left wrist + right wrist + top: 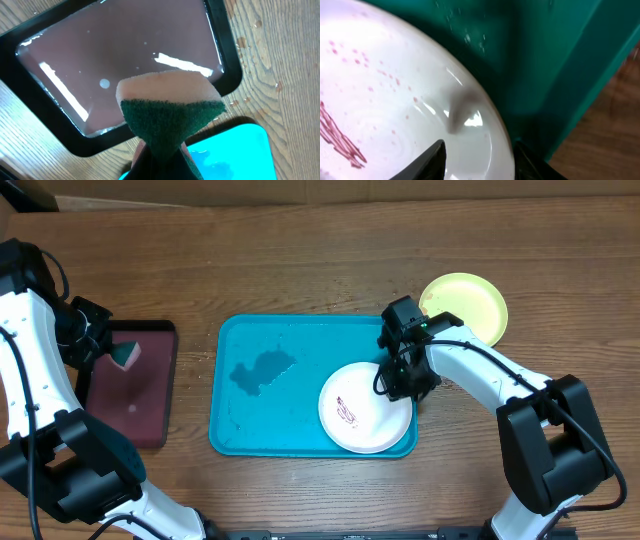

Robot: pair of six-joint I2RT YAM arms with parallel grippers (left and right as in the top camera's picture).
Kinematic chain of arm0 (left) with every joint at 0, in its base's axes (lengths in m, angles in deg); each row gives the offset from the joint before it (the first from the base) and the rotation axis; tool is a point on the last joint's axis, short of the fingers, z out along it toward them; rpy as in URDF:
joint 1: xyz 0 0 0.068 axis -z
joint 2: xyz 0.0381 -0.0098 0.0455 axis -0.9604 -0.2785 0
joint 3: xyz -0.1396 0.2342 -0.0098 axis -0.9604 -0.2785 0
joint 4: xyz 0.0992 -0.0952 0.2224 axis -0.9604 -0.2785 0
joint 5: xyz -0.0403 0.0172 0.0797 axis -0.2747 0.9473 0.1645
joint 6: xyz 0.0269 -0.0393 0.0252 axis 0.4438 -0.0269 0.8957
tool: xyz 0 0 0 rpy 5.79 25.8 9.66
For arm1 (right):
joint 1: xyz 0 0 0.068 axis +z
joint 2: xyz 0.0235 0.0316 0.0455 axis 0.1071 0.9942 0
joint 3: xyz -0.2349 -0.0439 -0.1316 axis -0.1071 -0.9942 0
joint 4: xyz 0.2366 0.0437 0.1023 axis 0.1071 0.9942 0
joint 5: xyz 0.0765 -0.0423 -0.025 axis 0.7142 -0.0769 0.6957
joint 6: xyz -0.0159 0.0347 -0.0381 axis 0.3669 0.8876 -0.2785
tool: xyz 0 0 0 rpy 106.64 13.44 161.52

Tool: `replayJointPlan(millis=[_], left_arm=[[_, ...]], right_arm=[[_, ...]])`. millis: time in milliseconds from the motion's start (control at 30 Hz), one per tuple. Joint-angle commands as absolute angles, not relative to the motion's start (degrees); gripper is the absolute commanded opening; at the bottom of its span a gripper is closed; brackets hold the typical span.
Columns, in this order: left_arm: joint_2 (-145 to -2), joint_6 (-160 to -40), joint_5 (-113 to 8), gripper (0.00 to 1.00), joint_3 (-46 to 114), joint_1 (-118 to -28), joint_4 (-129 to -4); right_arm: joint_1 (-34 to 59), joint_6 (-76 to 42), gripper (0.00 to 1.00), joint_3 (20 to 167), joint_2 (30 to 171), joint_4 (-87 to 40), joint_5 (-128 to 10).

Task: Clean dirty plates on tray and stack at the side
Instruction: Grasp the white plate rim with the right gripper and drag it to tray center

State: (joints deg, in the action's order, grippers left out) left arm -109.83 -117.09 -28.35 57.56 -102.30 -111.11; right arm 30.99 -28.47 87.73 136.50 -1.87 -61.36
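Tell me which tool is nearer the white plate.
Right. The right tool straddles the rim of the white plate, jaws apart; the left tool is far off above the maroon tray, clamping a sponge.

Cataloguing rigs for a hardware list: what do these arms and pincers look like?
The left arm and right arm have white shells, black joints and thin black cables. The right one carries a small green light near its wrist. The left pincer and right pincer are black.

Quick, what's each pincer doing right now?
Left pincer: closed, holding the sponge.
Right pincer: open, straddling the white plate at its rim, not clamped.
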Motion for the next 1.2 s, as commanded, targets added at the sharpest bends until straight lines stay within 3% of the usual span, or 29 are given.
replayJointPlan(millis=[0, 167, 667, 833, 933, 1167], left_arm=[[-110.42, -115.71, -29.71, 0.04, 57.30, -101.88, -111.24], [-110.42, -115.56, -29.73, 0.04, 57.30, -101.86, -111.06], [-110.42, -115.14, -29.73, 0.04, 57.30, -101.86, -110.84], [-110.42, -115.12, -29.84, 0.04, 57.30, -101.84, -110.80], [-110.42, -112.76, -32.70, 0.04, 57.30, -101.66, -110.71], [-110.42, -98.90, -46.78, 0.04, 57.30, -97.51, -108.24]], right_arm=[[30.90, -24.86, 0.45, 87.53, 136.65, -0.53, -59.31], [30.90, -24.86, 0.34, 87.53, 136.65, -0.21, -58.92], [30.90, -22.54, 0.33, 83.01, 136.65, -8.36, -58.04], [30.90, -21.14, 0.18, 82.33, 136.65, -9.93, -55.79], [30.90, -17.36, 0.04, 82.35, 136.65, -13.36, -53.91], [31.01, -8.90, 0.04, 82.35, 136.65, -24.60, -46.89]])
